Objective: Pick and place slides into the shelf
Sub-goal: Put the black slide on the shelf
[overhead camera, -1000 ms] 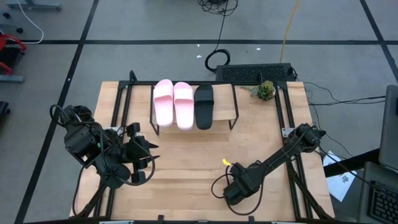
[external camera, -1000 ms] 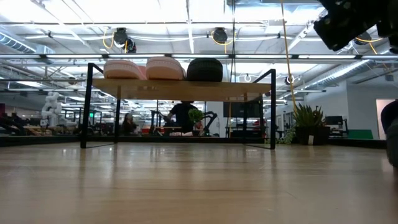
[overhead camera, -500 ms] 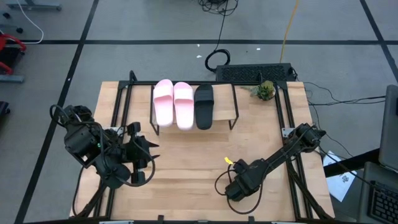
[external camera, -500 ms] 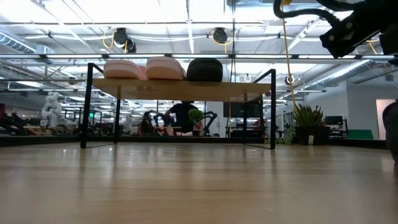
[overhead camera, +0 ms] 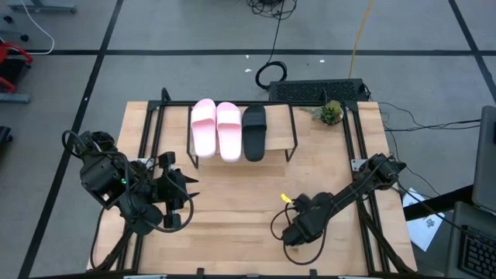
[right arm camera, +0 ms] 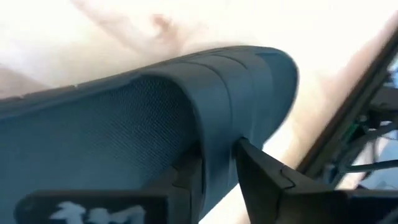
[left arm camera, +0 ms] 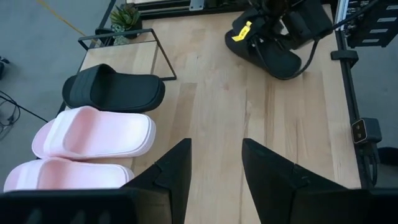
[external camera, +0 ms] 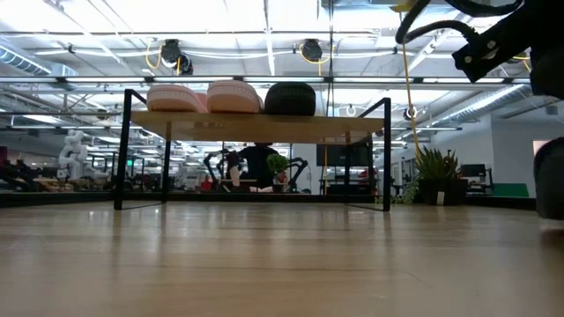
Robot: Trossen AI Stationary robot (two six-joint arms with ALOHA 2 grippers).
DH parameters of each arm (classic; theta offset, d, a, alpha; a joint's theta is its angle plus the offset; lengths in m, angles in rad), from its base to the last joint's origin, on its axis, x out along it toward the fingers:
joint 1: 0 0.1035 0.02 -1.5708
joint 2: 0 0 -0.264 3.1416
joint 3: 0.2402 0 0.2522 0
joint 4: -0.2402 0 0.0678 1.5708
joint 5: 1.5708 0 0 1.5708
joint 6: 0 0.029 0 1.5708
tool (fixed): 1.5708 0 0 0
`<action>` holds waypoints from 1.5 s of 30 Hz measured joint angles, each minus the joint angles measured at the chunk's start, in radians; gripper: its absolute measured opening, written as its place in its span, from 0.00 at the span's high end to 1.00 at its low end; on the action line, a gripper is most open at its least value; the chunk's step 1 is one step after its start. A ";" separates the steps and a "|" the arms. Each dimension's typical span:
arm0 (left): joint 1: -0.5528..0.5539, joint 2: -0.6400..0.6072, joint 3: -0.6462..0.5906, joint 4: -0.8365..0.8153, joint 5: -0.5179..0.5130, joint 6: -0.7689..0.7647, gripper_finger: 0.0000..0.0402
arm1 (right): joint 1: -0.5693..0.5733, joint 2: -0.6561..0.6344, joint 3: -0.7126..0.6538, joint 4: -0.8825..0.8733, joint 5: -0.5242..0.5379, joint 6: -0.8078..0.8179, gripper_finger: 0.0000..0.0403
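Observation:
The shelf (overhead camera: 280, 133) stands at the table's far middle. On its top board (external camera: 256, 128) two pink slides (overhead camera: 204, 128) (overhead camera: 229, 130) and a black slide (overhead camera: 254, 132) lie side by side on their soles. The second black slide (left arm camera: 277, 55) is at the near right of the table under my right gripper (overhead camera: 299, 225), which is shut on it. My left gripper (overhead camera: 186, 192) waits open at the table's near left, pointing toward the right. My right gripper holds the black slide by its wide strap, whose edge (right arm camera: 217, 155) sits between the two fingers (right arm camera: 267, 180). The fingers come from above, slanting. The arm hides the sole in the high view, so I cannot tell whether it is off the table.
A small potted plant (overhead camera: 331, 113) sits at the table's far right corner. On the shelf there is bare board to the right of the black slide. Black frame rails (overhead camera: 358, 147) run along both sides of the table. People move in the room behind.
My right gripper has shifted a little toward the table's far edge and to the right, taking the black slide with it. The left arm and the slides on the shelf have stayed put.

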State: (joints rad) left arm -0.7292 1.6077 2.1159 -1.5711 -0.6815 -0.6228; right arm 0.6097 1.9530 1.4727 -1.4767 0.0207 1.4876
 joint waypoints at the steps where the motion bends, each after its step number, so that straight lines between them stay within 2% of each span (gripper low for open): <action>1: 0.000 0.000 0.000 0.000 0.000 0.000 0.64 | -0.001 0.000 0.000 -0.014 0.006 0.000 0.83; 7: 0.000 0.000 0.000 0.000 0.000 -0.008 0.64 | -0.015 0.000 0.000 -0.100 0.019 -0.033 0.98; 17: 0.000 0.000 0.000 0.000 0.000 -0.014 0.64 | -0.020 -0.039 0.000 -0.092 0.032 -0.074 0.99; 25: 0.000 0.000 0.000 0.000 0.000 -0.028 0.64 | -0.022 -0.177 0.000 -0.094 0.066 -0.039 0.99; 32: 0.000 0.000 0.000 0.000 -0.011 -0.037 0.64 | -0.021 -0.366 0.001 -0.096 0.228 0.031 1.00; 36: 0.001 0.000 0.000 0.000 -0.030 -0.046 0.64 | -0.026 -0.454 0.008 -0.097 0.342 0.005 1.00; 41: 0.015 0.000 0.000 0.000 -0.059 -0.068 0.64 | -0.062 -0.510 0.056 -0.096 0.468 -0.148 1.00; 45: 0.041 0.000 0.000 0.000 -0.063 -0.092 0.64 | -0.121 -0.520 0.155 -0.095 0.606 -0.361 1.00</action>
State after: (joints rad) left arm -0.6886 1.6077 2.1159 -1.5711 -0.7441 -0.7145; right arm 0.4891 1.4334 1.6273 -1.5719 0.6270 1.1263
